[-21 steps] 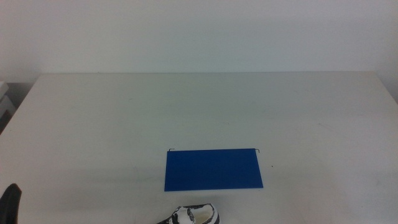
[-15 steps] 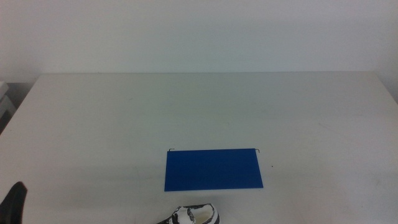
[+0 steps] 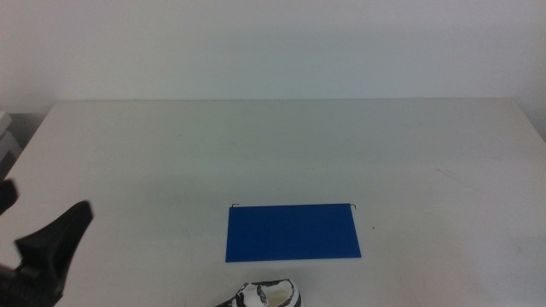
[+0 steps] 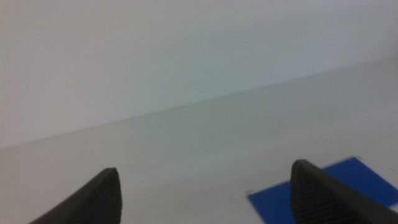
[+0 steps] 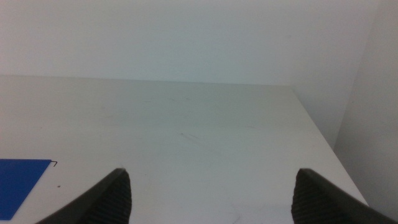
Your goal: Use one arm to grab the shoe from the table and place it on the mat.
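Left wrist view shows the left gripper (image 4: 205,193) with its fingers (image 4: 102,198) spread wide apart, nothing between them, aimed over the white tabletop (image 4: 186,143) with a corner of the blue mat (image 4: 323,190) just past one fingertip. From the middle view this gripper (image 3: 47,251) sits at the left edge, well apart from the sneaker (image 3: 266,296). The right gripper (image 5: 208,193) waits with fingers likewise apart and empty, out of the middle view.

The sneaker lies at the near edge of the tabletop, just beside the mat's (image 3: 293,232) near side, only partly in frame. It looks light, with a soft fabric upper that would give under pressure and a stiffer white sole. Closing across the sides near the middle, low toward the sole, is probably the firmest hold.
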Motion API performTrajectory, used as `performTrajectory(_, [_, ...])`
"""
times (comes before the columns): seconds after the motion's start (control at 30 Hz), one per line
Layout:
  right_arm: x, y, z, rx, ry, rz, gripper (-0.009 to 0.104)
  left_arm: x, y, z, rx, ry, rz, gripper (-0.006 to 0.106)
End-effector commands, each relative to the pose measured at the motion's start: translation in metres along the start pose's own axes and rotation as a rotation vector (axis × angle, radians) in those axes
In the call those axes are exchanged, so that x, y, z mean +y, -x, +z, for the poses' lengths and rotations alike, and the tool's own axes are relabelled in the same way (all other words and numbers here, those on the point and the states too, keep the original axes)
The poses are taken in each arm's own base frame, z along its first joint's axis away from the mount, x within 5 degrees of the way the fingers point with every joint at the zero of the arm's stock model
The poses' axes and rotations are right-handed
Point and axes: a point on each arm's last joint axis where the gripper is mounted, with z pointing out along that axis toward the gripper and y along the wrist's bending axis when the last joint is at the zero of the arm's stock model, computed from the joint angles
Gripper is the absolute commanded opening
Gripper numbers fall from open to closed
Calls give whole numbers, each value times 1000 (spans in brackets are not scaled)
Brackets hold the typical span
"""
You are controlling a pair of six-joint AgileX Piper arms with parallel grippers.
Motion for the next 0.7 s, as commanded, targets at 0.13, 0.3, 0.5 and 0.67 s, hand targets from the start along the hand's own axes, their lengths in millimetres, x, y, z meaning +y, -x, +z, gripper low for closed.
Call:
performTrajectory(0.13, [0,11,-3,-109,-4,-21,66,-18,55,17,37,-154,44,92])
performTrajectory(0.3, [0,11,-3,-109,-4,-21,66,-33,76,28,225,-239,89,92])
performTrajectory(0.5, [0,11,-3,-109,-4,-21,66,-54,92,40,438,-312,187,92])
performTrajectory(0.67, [0,11,-3,-109,-4,-21,66,-72,88,53,621,-346,284,92])
